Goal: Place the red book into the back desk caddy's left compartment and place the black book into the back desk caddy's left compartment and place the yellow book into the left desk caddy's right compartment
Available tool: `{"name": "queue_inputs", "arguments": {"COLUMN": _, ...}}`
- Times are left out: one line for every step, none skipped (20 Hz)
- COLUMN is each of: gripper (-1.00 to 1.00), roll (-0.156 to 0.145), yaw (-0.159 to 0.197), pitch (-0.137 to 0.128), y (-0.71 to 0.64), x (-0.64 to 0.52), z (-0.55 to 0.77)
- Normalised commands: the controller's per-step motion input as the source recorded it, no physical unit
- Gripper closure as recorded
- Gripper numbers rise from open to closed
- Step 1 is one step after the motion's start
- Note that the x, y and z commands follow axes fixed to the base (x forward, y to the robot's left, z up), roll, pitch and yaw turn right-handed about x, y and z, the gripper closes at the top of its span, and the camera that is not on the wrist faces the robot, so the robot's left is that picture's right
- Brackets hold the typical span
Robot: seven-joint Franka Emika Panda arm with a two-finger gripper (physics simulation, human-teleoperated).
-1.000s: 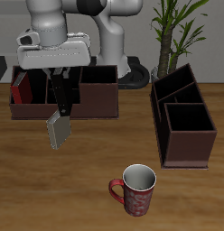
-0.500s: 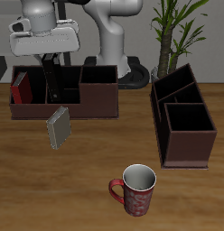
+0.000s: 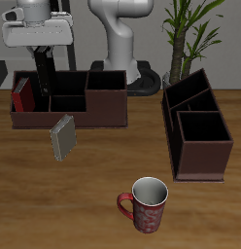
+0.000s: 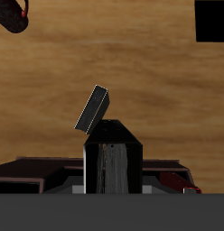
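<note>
I hold the black book (image 3: 42, 68) upright between my gripper (image 3: 41, 51) fingers, hanging over the back desk caddy (image 3: 69, 97), just beside the red book (image 3: 21, 95) standing in its end compartment. The yellow book (image 3: 62, 137) leans on the table near that caddy's front. The left desk caddy (image 3: 197, 130) sits well apart.

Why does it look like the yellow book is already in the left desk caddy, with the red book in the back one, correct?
Not quite. In the exterior view the yellow book lies on the table in front of the back desk caddy; the left desk caddy holds no book. The red book is in the back one.
</note>
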Motion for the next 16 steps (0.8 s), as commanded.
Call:
{"name": "queue_inputs", "arguments": {"gripper": 1.0, "roll": -0.02, "yaw": 0.036, "pitch": -0.012, "y": -0.24, "x": -0.39, "z": -0.02}}
{"name": "queue_inputs", "arguments": {"gripper": 1.0, "roll": -0.008, "yaw": -0.022, "pitch": -0.003, "y": 0.0, "x": -0.13, "z": 0.0}}
{"name": "queue_inputs", "arguments": {"gripper": 1.0, "roll": 0.038, "yaw": 0.094, "pitch": -0.04, "y": -0.31, "x": -0.76, "z": -0.08}}
{"name": "queue_inputs", "arguments": {"gripper": 1.0, "roll": 0.0, "yaw": 0.0, "pitch": 0.0, "y": 0.06, "x": 0.03, "z": 0.0}}
{"name": "queue_inputs", "arguments": {"gripper": 1.0, "roll": -0.103, "yaw": 0.006, "pitch": -0.05, "y": -0.49, "x": -0.51, "z": -0.12}}
{"name": "queue_inputs", "arguments": {"gripper": 1.0, "roll": -0.017, "yaw": -0.058, "pitch": 0.017, "y": -0.33, "x": -0.4, "z": -0.16}}
{"name": "queue_inputs", "arguments": {"gripper": 1.0, "roll": -0.062, "yaw": 0.066, "pitch": -0.057, "y": -0.37, "x": -0.43, "z": -0.21}}
{"name": "queue_inputs", "arguments": {"gripper": 1.0, "roll": 0.0, "yaw": 0.0, "pitch": 0.0, "y": 0.06, "x": 0.03, "z": 0.01}}
{"name": "queue_inputs", "arguments": {"gripper": 1.0, "roll": -0.061, "yaw": -0.015, "pitch": 0.004, "y": -0.27, "x": -0.25, "z": -0.23}}
{"name": "queue_inputs", "arguments": {"gripper": 1.0, "roll": 0.015, "yaw": -0.064, "pitch": 0.085, "y": -0.22, "x": -0.19, "z": -0.29}}
{"name": "queue_inputs", "arguments": {"gripper": 1.0, "roll": -0.074, "yaw": 0.021, "pitch": 0.0, "y": -0.28, "x": -0.27, "z": -0.26}}
{"name": "queue_inputs", "arguments": {"gripper": 1.0, "roll": -0.034, "yaw": -0.003, "pitch": 0.029, "y": -0.21, "x": -0.23, "z": -0.24}}
{"name": "queue_inputs", "arguments": {"gripper": 1.0, "roll": -0.008, "yaw": 0.0, "pitch": 0.005, "y": -0.05, "x": -0.07, "z": -0.1}}
{"name": "queue_inputs", "arguments": {"gripper": 1.0, "roll": -0.077, "yaw": -0.013, "pitch": -0.021, "y": -0.46, "x": -0.42, "z": -0.19}}
{"name": "queue_inputs", "arguments": {"gripper": 1.0, "roll": -0.039, "yaw": -0.085, "pitch": 0.002, "y": -0.42, "x": -0.28, "z": -0.07}}
{"name": "queue_inputs", "arguments": {"gripper": 1.0, "roll": -0.048, "yaw": -0.047, "pitch": -0.014, "y": -0.03, "x": -0.09, "z": -0.03}}
